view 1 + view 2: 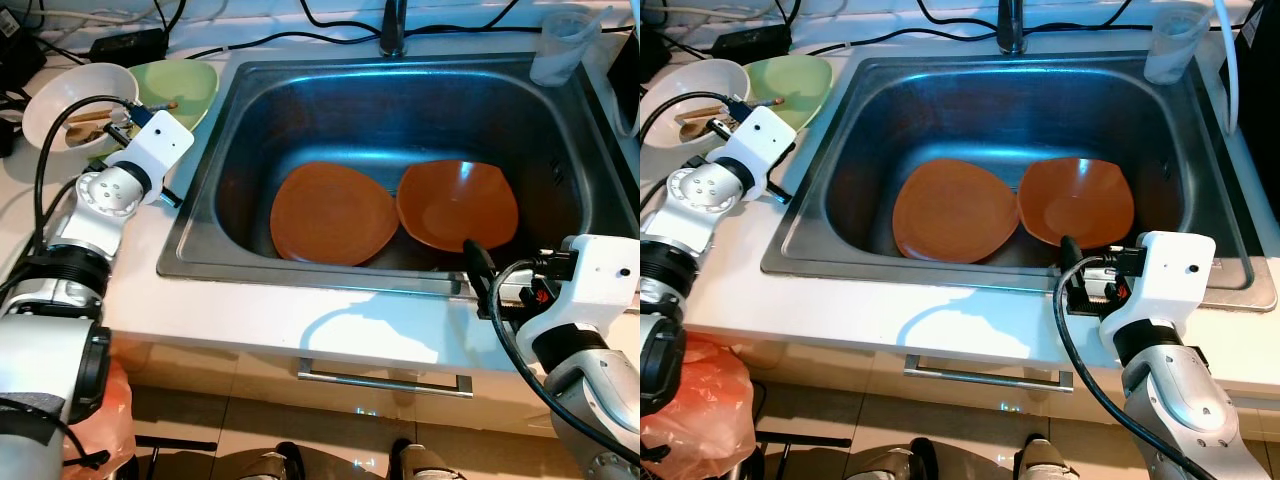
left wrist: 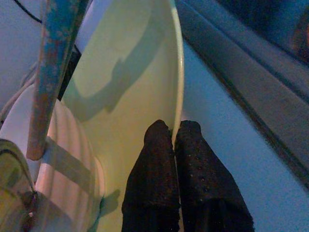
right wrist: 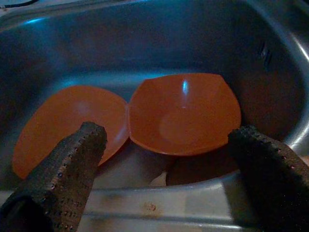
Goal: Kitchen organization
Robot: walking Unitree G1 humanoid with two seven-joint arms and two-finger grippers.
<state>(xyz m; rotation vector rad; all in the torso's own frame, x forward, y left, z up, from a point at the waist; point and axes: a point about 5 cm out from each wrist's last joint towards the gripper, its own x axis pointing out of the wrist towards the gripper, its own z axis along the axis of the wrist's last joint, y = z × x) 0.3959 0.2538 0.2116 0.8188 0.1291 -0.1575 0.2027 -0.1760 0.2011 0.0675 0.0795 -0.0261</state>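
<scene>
A pale green bowl sits on the white counter left of the sink, touching a white bowl. My left gripper is shut on the green bowl's rim, one finger inside and one outside. In the steel sink lie an orange plate and, to its right, an orange bowl tilted against it. My right gripper hangs open over the sink's front edge, facing the orange bowl without touching it. One of its fingers shows in the head view.
The white bowl holds wooden utensils. A faucet stands behind the sink, a clear plastic cup at the back right. Black cables run along the back counter. Below are a drawer handle and an orange bag.
</scene>
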